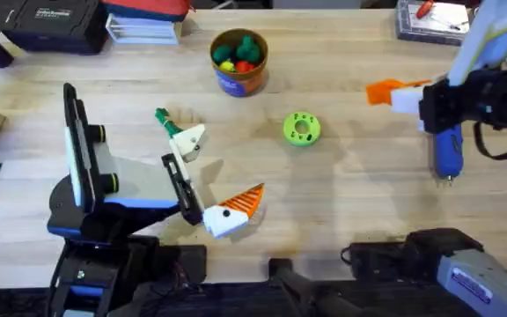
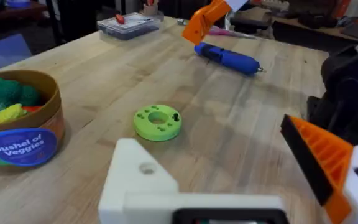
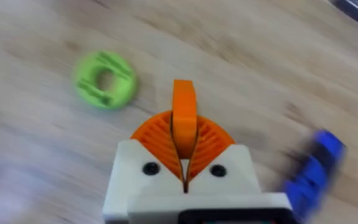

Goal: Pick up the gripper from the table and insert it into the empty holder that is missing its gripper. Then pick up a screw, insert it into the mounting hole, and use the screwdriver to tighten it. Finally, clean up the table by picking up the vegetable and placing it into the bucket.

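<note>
— Where do we stand with the right gripper (image 1: 378,92)?
— We see its orange pads pressed together with the loose gripper between them. It hangs over the table (image 1: 359,202), next to the blue screwdriver (image 1: 447,151), which lies flat.
— And the left gripper (image 1: 236,210)?
— Spread wide and holding nothing: one side an orange finger, the other a bare white holder.
— The vegetable (image 1: 164,118)?
— On the table left of the green disc (image 1: 302,129), partly hidden from above by the left gripper's bare white holder. The bucket (image 1: 238,77) stands farther back.
</note>
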You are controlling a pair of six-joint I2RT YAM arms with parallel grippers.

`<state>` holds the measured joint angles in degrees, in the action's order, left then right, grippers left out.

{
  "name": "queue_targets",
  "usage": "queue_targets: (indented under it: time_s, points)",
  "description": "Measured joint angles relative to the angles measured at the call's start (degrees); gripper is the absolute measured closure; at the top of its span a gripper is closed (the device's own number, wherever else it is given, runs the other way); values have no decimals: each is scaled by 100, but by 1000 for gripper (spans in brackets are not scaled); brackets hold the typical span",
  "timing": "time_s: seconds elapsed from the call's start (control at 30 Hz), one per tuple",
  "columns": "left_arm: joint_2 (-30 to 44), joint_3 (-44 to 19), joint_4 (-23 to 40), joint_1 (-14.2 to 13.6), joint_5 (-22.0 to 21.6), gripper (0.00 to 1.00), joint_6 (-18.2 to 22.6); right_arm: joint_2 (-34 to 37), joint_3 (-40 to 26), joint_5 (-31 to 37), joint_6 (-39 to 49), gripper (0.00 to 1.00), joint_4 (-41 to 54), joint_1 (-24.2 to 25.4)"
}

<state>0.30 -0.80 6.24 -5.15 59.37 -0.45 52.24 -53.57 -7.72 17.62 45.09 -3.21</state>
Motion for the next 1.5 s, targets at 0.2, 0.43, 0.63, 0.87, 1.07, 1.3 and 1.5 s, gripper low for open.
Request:
queue_targets:
  time_s: [0.2,0.43,0.63,0.87,1.07,1.3,1.5]
  points:
    - [-1,0,0,0,0,16,0,223,625,-2229,-1093,988,-1213,-220]
    - [-1,0,0,0,0,15,0,1544,757,-3963,-3833,989,-2461,-1048]
    - [-1,0,0,0,0,14,0,2472,757,-4937,-4699,989,-3069,-1592]
    - [-1,0,0,0,0,15,0,3249,757,-5952,-5250,990,-3631,-1921]
    - [1,0,0,0,0,15,0,3452,760,-6277,-5697,990,-4163,-2062]
    - [1,0,-2,7,-7,16,0,3450,760,-6346,-6417,990,-5327,-2185]
    - [1,0,-2,26,-39,15,0,3450,760,-6285,-6772,990,-5364,-2292]
